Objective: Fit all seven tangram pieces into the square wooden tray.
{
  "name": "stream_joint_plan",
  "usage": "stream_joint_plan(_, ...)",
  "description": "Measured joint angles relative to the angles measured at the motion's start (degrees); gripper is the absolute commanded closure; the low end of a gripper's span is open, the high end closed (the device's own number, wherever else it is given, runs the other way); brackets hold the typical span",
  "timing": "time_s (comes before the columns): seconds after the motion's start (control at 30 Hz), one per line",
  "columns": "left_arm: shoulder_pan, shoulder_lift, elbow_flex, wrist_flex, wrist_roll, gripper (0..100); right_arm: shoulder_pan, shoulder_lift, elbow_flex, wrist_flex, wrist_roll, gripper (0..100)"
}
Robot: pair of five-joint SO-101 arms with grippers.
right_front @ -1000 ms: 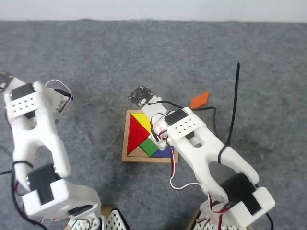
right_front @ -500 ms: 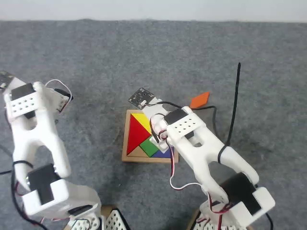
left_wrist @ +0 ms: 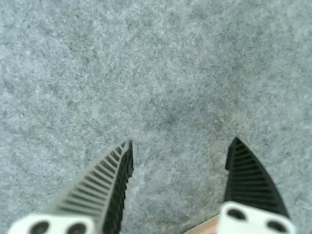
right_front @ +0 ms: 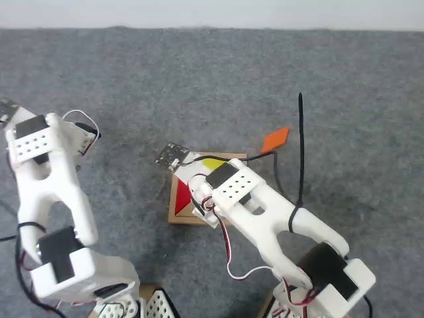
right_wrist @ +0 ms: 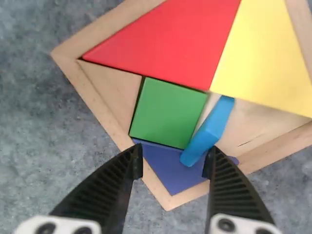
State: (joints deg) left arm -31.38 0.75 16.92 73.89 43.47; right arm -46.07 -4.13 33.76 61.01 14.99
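The right gripper (right_wrist: 174,153), fingers spread, hangs over a corner of the wooden tray (right_wrist: 111,122) mid-worktop (right_front: 132,79). Inside the tray lie a red triangle (right_wrist: 170,39), yellow triangle (right_wrist: 263,58), green square (right_wrist: 168,112) and dark blue triangle (right_wrist: 170,165). A light blue piece (right_wrist: 207,131) leans tilted. An orange piece (right_front: 275,138) lies off the tray's far right corner. The left gripper (left_wrist: 183,144) is spread over the worktop.

The left arm (right_front: 46,179) and the right arm (right_front: 265,212) were white plastic shells with black motors at the joints. Each bore a wrist block dotted with small holes. Red and white wires (right_front: 228,255) looped beside the right arm, and a black band (right_front: 293,215) ringed it. The left gripper (left_wrist: 183,141) and the right gripper (right_wrist: 174,150) had black, ribbed, pointed fingers (left_wrist: 114,180) on white bases with round screw holes.
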Motion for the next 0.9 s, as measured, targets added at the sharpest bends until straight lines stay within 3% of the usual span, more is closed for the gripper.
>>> stream_joint_plan(0.33,0.0,0.0,0.0,0.0,0.0,71,-2.6,-7.6,-0.7,4.8,0.2,79.0)
stream_joint_plan(0.67,-0.1,0.0,0.0,0.0,0.0,71,-4.6,-10.2,3.3,-1.3,0.6,79.0)
stream_joint_plan(0.9,-0.1,0.0,0.0,0.0,0.0,71,6.1,-17.8,3.0,1.1,0.7,79.0)
